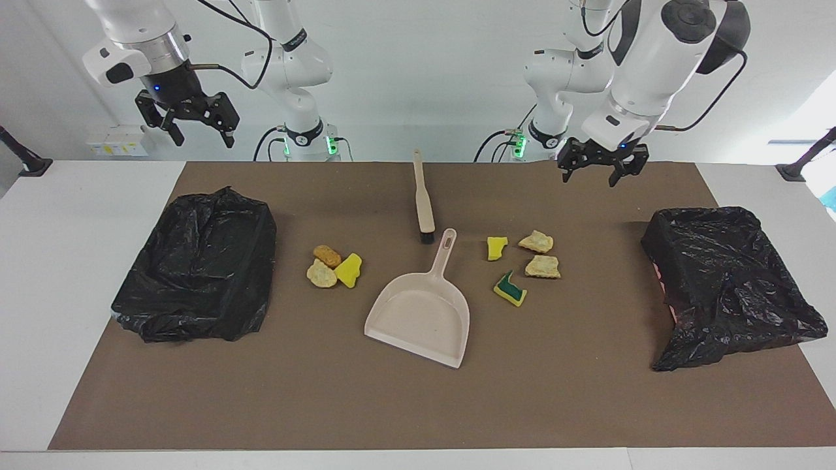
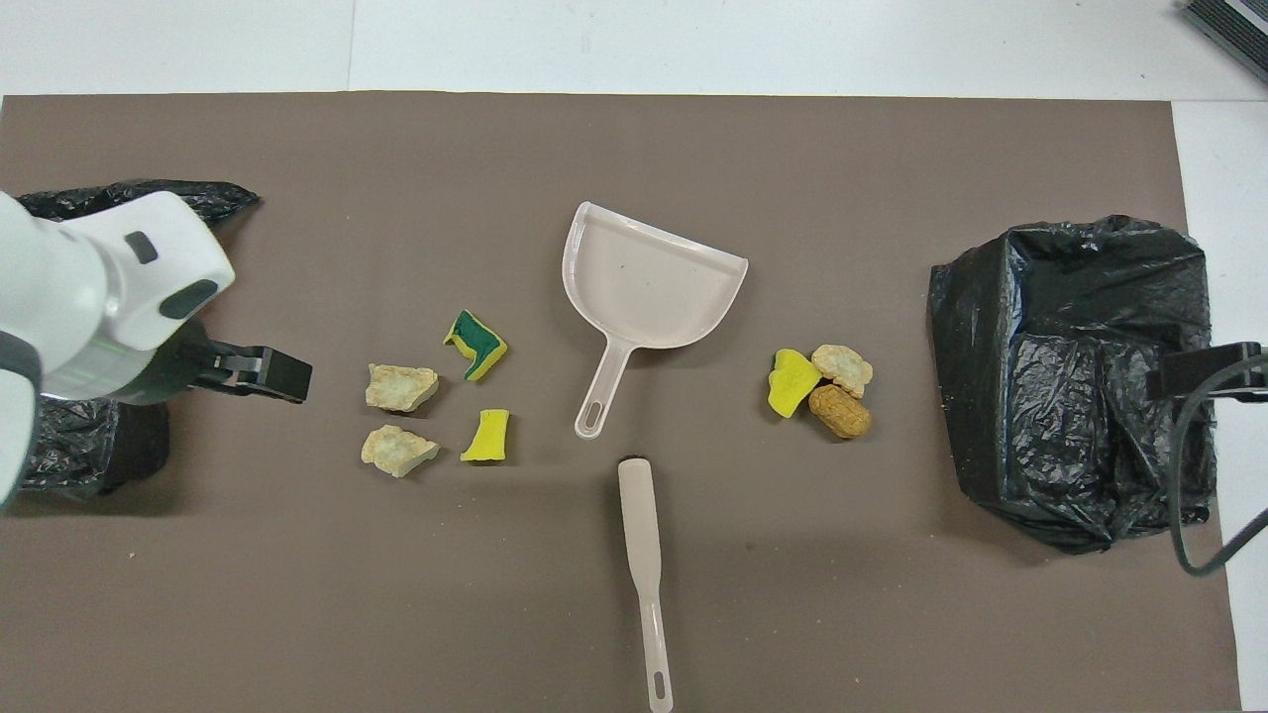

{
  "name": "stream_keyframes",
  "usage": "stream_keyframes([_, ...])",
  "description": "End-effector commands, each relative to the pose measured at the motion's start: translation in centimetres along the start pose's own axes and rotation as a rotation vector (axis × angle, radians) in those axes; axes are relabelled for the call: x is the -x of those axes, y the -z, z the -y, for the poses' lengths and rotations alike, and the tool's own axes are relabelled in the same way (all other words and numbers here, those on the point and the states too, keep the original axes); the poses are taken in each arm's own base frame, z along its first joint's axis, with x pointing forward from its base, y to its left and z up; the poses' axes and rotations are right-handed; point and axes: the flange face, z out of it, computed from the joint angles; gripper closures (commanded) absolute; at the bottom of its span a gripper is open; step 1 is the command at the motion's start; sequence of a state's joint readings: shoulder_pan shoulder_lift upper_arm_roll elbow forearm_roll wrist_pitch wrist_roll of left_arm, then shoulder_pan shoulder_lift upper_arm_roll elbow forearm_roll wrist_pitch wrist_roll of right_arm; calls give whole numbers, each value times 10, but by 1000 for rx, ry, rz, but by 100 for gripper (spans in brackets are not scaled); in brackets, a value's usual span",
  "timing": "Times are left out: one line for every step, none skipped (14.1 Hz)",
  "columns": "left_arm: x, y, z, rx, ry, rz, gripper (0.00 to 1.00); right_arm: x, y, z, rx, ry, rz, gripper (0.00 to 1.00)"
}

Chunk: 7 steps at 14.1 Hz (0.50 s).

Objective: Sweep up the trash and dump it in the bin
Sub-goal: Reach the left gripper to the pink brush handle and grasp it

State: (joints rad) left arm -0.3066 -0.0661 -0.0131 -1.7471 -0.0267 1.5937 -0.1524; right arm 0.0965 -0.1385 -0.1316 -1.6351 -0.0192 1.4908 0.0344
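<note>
The trash lies in two clusters on the brown mat. An orange-brown scrap (image 1: 327,255), a tan scrap (image 1: 321,273) and a yellow scrap (image 1: 349,269) sit toward the right arm's end. Several more lie toward the left arm's end, among them a yellow-and-green scrap (image 1: 510,289) (image 2: 475,344) and a tan scrap (image 1: 537,241). A black-bagged bin (image 1: 196,267) (image 2: 1075,376) stands at the right arm's end, another bin (image 1: 725,281) at the left arm's end. My left gripper (image 1: 602,171) (image 2: 263,368) hangs open and empty over the mat, between its bin and the scraps. My right gripper (image 1: 194,127) (image 2: 1204,368) waits open, high above its bin.
A beige dustpan (image 1: 421,313) (image 2: 649,282) lies mid-mat, handle pointing toward the robots. A beige brush (image 1: 423,199) (image 2: 644,564) lies just nearer to the robots than that handle, in line with it. White tabletop (image 1: 78,261) borders the mat.
</note>
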Motion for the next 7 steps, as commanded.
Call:
stream_keyframes([23,-7,-39,6,33,-7,0,11,-1,-6,-4,18,17,0])
stream_keyframes([29,-10,-49,5,44,-8,0,11,-2,-6,-4,18,19,0])
stream_keyframes([37,-15,-65,3,41,-7,0,12,-1,-6,-4,18,17,0])
stream_keyframes([46,-18,-83,4,43,-13,0,13,-1,-7,-4,17,16,0])
stream_keyframes([52,-25,-96,4,53,-19,0,13,-1,-7,-4,15,16,0])
stream_keyframes([59,-30,-110,7,42,-23,0,13,-1,-6,-4,17,16,0])
stream_keyframes([62,-35,-115,25,37,-8,0,13,-1,-7,-4,15,16,0])
